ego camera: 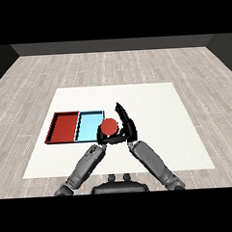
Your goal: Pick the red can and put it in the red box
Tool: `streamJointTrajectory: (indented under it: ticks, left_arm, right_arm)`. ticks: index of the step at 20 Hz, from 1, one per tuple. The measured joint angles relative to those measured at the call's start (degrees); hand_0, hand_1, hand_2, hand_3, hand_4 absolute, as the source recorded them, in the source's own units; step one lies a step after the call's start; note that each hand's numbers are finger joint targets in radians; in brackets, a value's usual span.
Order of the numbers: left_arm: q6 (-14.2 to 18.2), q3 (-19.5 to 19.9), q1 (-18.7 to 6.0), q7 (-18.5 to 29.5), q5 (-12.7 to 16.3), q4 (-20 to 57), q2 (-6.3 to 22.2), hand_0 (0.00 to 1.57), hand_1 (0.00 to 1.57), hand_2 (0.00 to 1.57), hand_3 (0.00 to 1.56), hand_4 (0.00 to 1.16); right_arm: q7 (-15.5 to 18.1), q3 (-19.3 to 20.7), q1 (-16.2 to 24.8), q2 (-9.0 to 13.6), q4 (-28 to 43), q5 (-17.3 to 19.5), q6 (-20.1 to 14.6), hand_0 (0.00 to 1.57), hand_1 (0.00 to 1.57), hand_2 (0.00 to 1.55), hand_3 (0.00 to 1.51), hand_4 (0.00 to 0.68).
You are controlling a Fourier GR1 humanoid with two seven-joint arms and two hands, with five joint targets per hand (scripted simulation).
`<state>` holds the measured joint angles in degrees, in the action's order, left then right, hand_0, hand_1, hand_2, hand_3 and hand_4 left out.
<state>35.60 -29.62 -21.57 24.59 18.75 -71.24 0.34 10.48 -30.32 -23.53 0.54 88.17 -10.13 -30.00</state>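
Note:
The red can is seen from above as a red disc at the right edge of the light blue tray. My right hand is open to the right of it, with fingers stretched forward clear of it and the thumb running under its near side. Whether the can rests on the table or hangs above it I cannot tell. My left hand is a small dark shape just left of and below the can, partly merged with the right thumb. The red tray lies left of the blue one with nothing in it.
The two trays lie side by side on the left half of the white table. Both grey forearms cross the near part of the table and meet close together below the can.

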Motion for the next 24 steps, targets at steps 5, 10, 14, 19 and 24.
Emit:
streamJointTrajectory:
  ticks: [5, 10, 14, 19, 24]
  left_arm:
    - [-1.0, 2.6, -0.8, 0.6, -0.1, 1.5, 0.0, 1.57, 1.57, 1.56, 1.46, 1.13]
    - [-1.5, 4.1, -0.1, -0.2, -2.0, 0.1, 0.6, 1.57, 1.57, 1.57, 1.47, 1.13]
    - [-1.7, 6.4, 0.8, -2.6, -3.3, -3.3, 2.6, 1.57, 1.57, 1.57, 1.48, 1.14]
    - [-3.8, 12.1, -0.5, -4.1, -3.4, -3.0, 7.2, 1.57, 1.57, 1.57, 1.48, 1.14]
    - [-3.6, 15.7, 0.2, -8.6, -5.0, -5.4, 13.7, 1.57, 1.57, 1.57, 1.49, 1.11]
  right_arm:
    - [0.4, 3.1, 4.1, 0.4, 3.5, -1.3, 4.0, 0.00, 0.00, 0.00, 0.00, 0.000]
    - [-1.4, 5.9, 8.9, 3.5, 11.7, -1.4, 6.7, 0.00, 0.00, 0.00, 0.00, 0.000]
    - [-1.3, 8.7, 13.5, 5.3, 16.6, -3.5, 9.4, 0.00, 0.00, 0.00, 0.00, 0.000]
    - [1.1, 12.3, 19.1, 8.1, 19.2, -5.1, 12.5, 0.00, 0.00, 0.00, 0.00, 0.000]
    - [2.1, 17.5, 23.9, 11.1, 20.0, -8.2, 15.8, 0.00, 0.00, 0.00, 0.00, 0.000]
